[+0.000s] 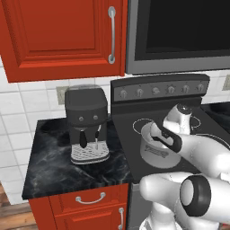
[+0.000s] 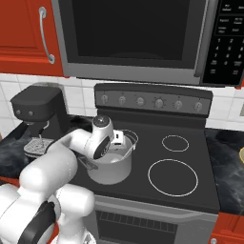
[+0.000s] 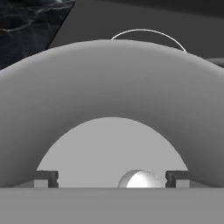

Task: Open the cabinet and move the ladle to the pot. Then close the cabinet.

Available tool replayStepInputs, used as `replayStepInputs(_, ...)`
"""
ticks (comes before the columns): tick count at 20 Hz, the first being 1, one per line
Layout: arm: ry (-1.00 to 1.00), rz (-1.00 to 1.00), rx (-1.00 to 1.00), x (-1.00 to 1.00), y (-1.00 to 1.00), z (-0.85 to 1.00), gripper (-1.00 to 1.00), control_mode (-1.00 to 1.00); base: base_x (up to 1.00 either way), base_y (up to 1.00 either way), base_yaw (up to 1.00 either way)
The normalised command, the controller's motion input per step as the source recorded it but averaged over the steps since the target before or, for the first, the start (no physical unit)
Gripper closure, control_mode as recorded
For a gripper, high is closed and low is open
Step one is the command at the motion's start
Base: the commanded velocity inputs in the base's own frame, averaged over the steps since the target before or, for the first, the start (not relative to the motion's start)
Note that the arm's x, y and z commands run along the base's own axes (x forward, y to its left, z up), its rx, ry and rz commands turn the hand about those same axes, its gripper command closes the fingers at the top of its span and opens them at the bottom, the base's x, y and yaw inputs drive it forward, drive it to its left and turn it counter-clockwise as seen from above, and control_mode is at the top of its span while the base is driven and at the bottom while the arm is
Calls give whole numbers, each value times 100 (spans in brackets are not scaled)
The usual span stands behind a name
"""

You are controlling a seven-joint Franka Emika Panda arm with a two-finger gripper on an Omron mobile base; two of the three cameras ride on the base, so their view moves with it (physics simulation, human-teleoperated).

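The pincer [image 3: 111, 178] hangs over the pot [image 2: 110, 167], its two finger tips [image 3: 46, 178] spread wide apart and gripping nothing; between them, low inside the pot, shows a pale rounded form that appears to be part of the ladle [image 3: 139, 179], lying free on the pot floor. The pot stands on the front left burner of the stove [image 2: 190, 200], near the coffee machine [image 1: 86, 123] on the dark marble surface [image 1: 49, 166]. The step in hand is judged to be the release and withdrawal: lift the pincer straight up and clear of the rim before swinging away, keeping the fingers apart so that neither tip catches the ladle or drags the pot wall. The red wall cabinet [image 1: 58, 40] in the left base view is a single door with one handle; the two-door cabinet of the task lies outside these frames, so whether it stands open cannot be told, and closing it remains to be done. Count: one pot, one ladle part, one coffee machine, one microwave [image 2: 133, 38], three burner rings visible on the stove, six knobs on its back panel.
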Motion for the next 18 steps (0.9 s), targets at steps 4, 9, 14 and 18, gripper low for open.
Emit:
replayStepInputs(4, -1, 0, 0, -29, 0, 10, -100, -100, 0, 0, 0)
replayStepInputs(9, -11, 0, 0, -57, 1, 49, -100, -100, 0, 0, 0)
replayStepInputs(14, -13, 0, 0, -62, 0, 76, -100, -100, 0, 0, 0)
replayStepInputs(18, -9, 0, 0, -64, 11, 96, -100, -100, 0, 0, 0)
